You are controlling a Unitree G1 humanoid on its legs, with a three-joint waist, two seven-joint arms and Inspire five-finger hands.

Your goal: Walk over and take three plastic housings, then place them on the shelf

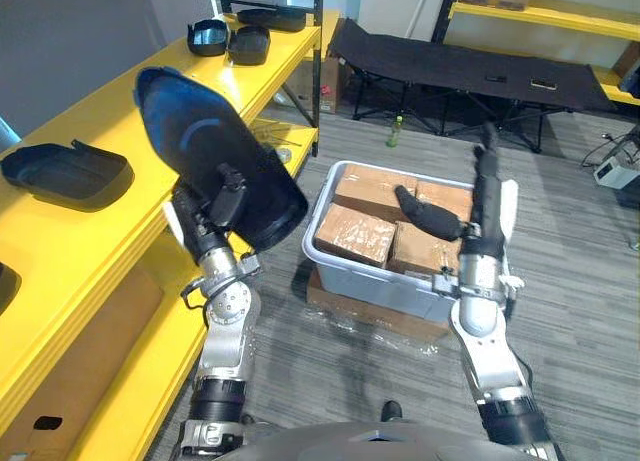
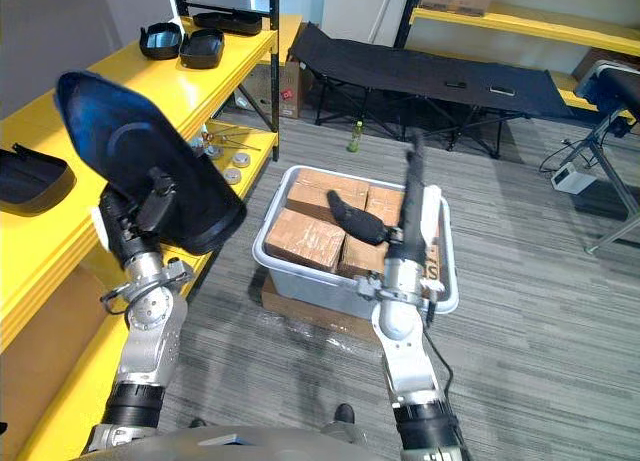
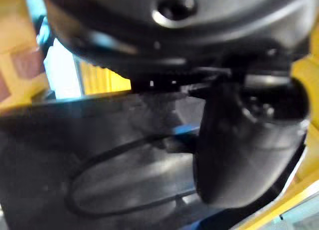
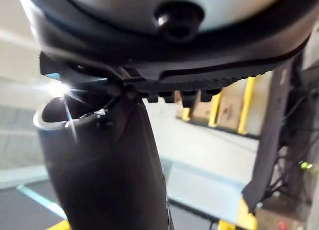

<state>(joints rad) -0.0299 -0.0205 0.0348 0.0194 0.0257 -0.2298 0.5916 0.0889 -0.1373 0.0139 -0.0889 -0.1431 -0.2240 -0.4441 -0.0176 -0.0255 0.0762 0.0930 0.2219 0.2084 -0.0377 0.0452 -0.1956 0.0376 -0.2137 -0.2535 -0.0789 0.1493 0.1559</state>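
Note:
My left hand (image 1: pixel 224 199) is raised beside the yellow shelf (image 1: pixel 120 101) and is shut on a large black plastic housing (image 1: pixel 200 146), tilted with its hollow side towards me. In the left wrist view the thumb (image 3: pixel 239 150) presses against the housing's inner face (image 3: pixel 99 160). Another housing (image 1: pixel 65 171) lies on the shelf's top board to the left. Three more housings (image 1: pixel 248 43) sit at the shelf's far end. My right hand (image 1: pixel 486 216) stands upright over the grey bin (image 1: pixel 380 286), fingers straight and thumb (image 4: pixel 104 170) out, holding nothing.
The grey bin holds several cardboard boxes (image 1: pixel 355 231) and rests on a flat carton on the floor. A black folding cot (image 1: pixel 460 71) stands behind it, with a green bottle (image 1: pixel 394 131) on the floor. Small parts lie on the lower shelf board (image 1: pixel 275 136).

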